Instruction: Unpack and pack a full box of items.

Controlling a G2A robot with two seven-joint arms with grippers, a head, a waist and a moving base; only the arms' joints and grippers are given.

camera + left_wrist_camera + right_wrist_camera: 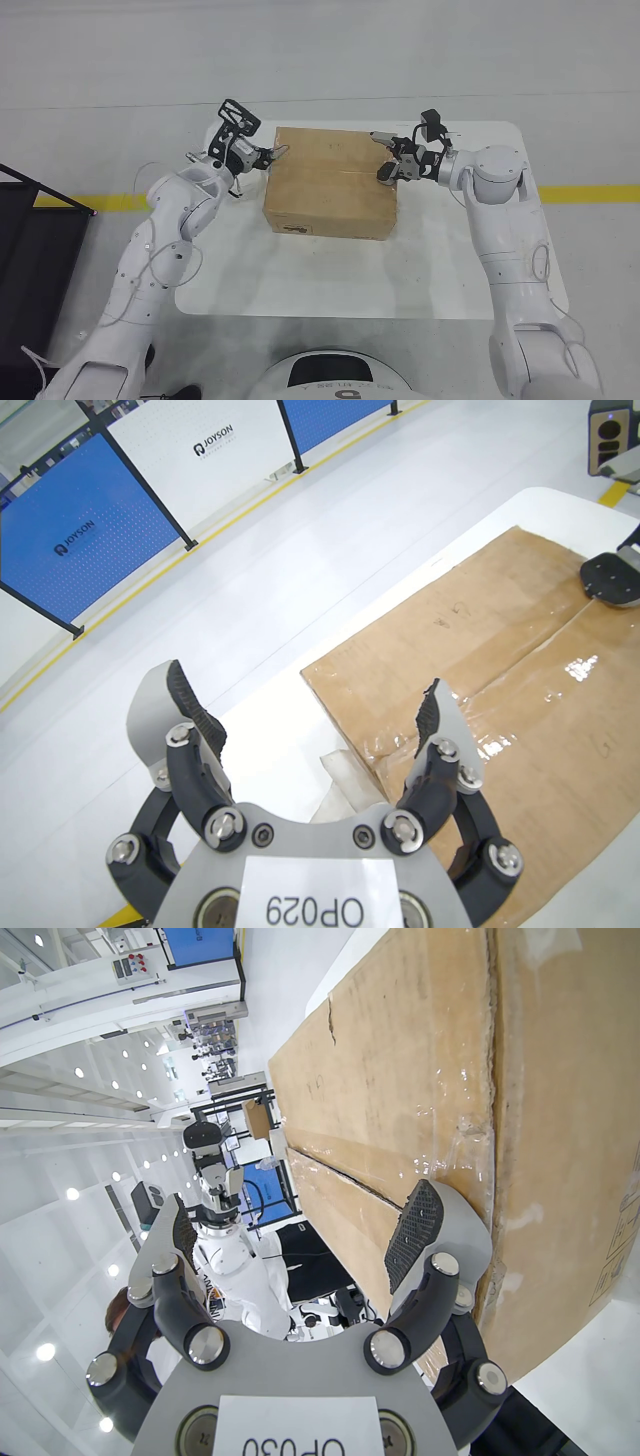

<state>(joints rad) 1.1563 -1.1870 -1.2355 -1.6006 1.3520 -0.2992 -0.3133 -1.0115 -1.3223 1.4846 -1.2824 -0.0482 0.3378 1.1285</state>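
Observation:
A closed brown cardboard box sits in the middle of the white table. Clear tape runs along the seam between its top flaps. My left gripper stands open at the box's left end, level with the top edge; in the left wrist view one finger is over the taped corner of the box. My right gripper stands open at the right end; in the right wrist view one pad rests by the seam on the box.
A loose whitish strip of tape hangs at the box's left end. A black rack stands on the floor left of the table. Bare table lies in front of the box.

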